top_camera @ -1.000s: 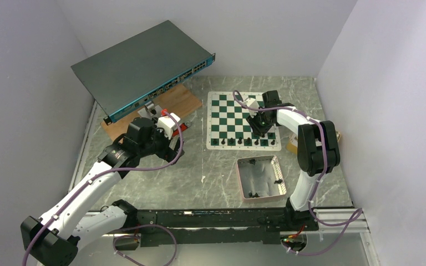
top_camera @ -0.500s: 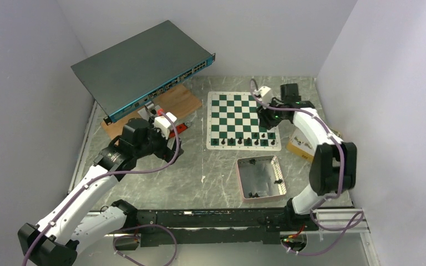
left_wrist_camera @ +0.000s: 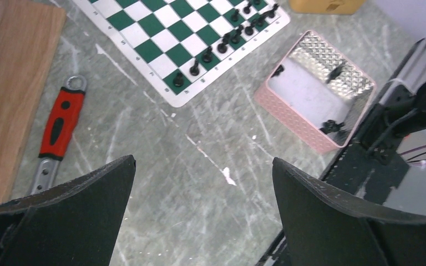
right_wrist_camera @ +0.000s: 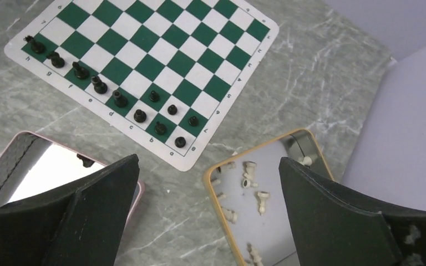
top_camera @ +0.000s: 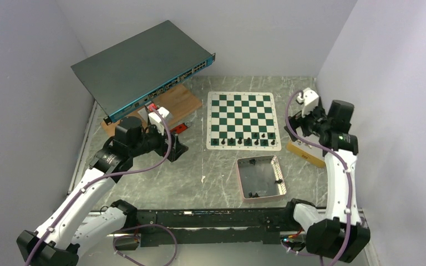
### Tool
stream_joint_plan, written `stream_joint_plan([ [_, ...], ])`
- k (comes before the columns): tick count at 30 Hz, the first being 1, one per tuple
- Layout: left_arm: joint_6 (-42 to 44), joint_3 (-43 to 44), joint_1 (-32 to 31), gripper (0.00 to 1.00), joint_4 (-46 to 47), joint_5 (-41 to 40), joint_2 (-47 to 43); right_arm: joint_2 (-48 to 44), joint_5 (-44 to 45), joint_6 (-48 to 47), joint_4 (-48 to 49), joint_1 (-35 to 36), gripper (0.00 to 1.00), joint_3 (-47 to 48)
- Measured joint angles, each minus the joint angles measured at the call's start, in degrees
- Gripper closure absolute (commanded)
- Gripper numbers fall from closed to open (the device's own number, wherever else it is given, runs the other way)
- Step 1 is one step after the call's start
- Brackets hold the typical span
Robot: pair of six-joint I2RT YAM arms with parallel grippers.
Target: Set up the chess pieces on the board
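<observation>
Eleven or so chess pieces [right_wrist_camera: 120,100], tray [right_wrist_camera: 8,158] half-hidden

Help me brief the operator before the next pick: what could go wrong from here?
The chess pieces on the board stand packed in the near rows; setting another beside them could topple a neighbour.
The loose pieces in the pink tray lie against its walls, so a claw may struggle to close around them.
The open right claw hangs by the orange tray of white pieces; it might grab one of those.
</observation>
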Motion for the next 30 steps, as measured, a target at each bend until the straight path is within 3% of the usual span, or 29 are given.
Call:
stream_joint_plan([
  [7,-2.3,5.2,0.0,0.01,-0.2,2.3,-0.2,-3.0,-4.2,6.8,-2.0,-5.2,0.00,0.3],
  [13,-2.3,9.5,0.0,0.01,-0.7,2.2,1.4,-7.1,-1.5,18.1,0.5,-6.1,0.00,-0.7],
  [30,-1.9,13.2,0.0,0.01,-3.2,0.8,5.2,-13.4,0.6,36.8,3.3,-10.4,0.00,0.5],
])
